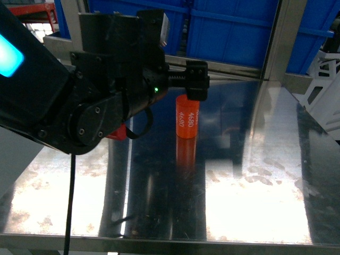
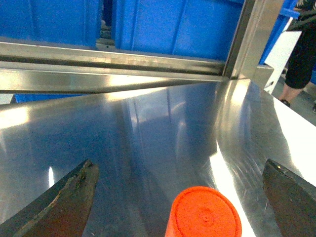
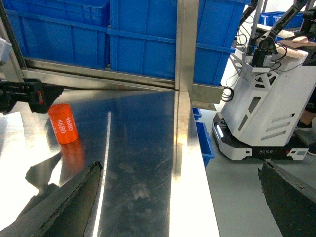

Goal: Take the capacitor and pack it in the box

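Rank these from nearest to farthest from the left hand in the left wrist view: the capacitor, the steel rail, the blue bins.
1. The capacitor, right between the open left hand fingers, bottom centre.
2. The steel rail, across the table's far edge.
3. The blue bins, behind the rail at the top.

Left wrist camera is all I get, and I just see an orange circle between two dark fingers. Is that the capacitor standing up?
Observer: Yes. The head view shows the capacitor upright on the steel table, with the open left gripper at its top.
Operator: Is there anything on its side?
Observer: White numbers, 4680, printed twice down the side.
Operator: Where's my other arm?
Observer: The right gripper hangs open near the table's right edge. In its own camera, the capacitor stands well off toward the upper left.
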